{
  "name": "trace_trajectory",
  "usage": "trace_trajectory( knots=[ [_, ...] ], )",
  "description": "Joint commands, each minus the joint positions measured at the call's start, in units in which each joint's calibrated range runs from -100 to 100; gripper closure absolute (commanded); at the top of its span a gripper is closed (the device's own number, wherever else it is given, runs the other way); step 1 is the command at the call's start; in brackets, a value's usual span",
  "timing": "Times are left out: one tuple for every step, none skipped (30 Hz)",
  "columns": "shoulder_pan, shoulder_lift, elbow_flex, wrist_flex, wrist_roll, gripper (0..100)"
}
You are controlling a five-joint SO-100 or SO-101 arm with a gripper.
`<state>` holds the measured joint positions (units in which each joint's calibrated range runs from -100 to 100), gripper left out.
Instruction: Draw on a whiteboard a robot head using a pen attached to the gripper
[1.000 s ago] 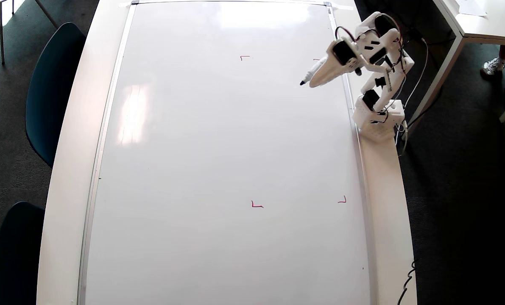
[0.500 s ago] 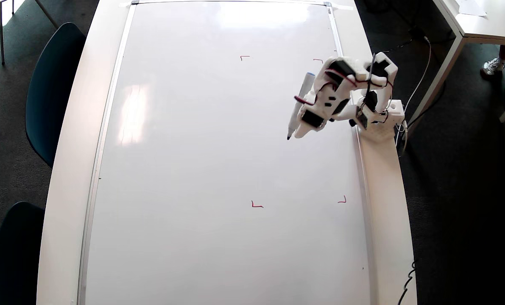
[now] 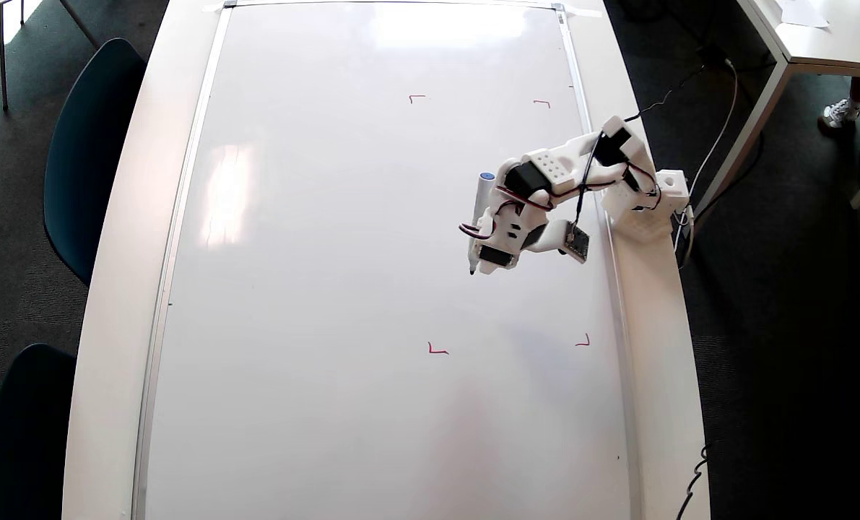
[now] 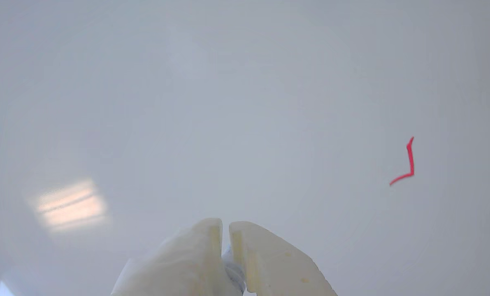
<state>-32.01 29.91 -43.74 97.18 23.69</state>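
Gripper (image 3: pixel 481 269), jaws nearly closed with the pen (image 3: pixel 477 224) alongside, has swung from upper right toward centre right of your blank whiteboard (image 3: pixel 328 289); drawing hasn't begun.

The place looked like an office or meeting room. A long white surface (image 3: pixel 119 238) carried a large whiteboard (image 3: pixel 328 289), dark teal chairs (image 3: pixel 87 144) were drawn up along its left side in the overhead view, and dark carpet (image 3: pixel 783 325) covered the floor. A second white table (image 3: pixel 812 43) stood at upper right, with a person's sneakered foot (image 3: pixel 840 112) beside it.
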Motion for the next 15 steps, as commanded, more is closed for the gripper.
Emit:
trace_trajectory(
  knots=[
    [-0.4,3.9,-6.6,-0.5,0.2,99],
    [-0.4,5.1,-7.4,-0.5,0.2,99],
    [-0.9,7.5,-9.1,-0.5,0.2,99],
    [-1.0,8.3,-9.8,-0.5,0.2,99],
    [-1.2,9.0,-10.6,-0.5,0.2,99],
    [-1.3,9.6,-11.0,-0.5,0.2,99],
    [-1.3,10.1,-11.4,-0.5,0.2,99],
    [-1.3,11.3,-12.2,-0.5,0.2,99],
    [-1.3,11.8,-12.6,-0.5,0.2,99],
    [-1.3,12.1,-12.6,-0.5,0.2,99],
    [-1.4,12.6,-12.7,-0.6,0.2,99],
    [-1.6,13.2,-12.8,-1.0,0.2,99],
    [-1.6,14.3,-12.8,-2.7,0.1,99],
    [-1.6,14.8,-12.8,-3.9,0.1,99],
    [-1.6,15.1,-12.8,-4.8,0.1,99]
  ],
)
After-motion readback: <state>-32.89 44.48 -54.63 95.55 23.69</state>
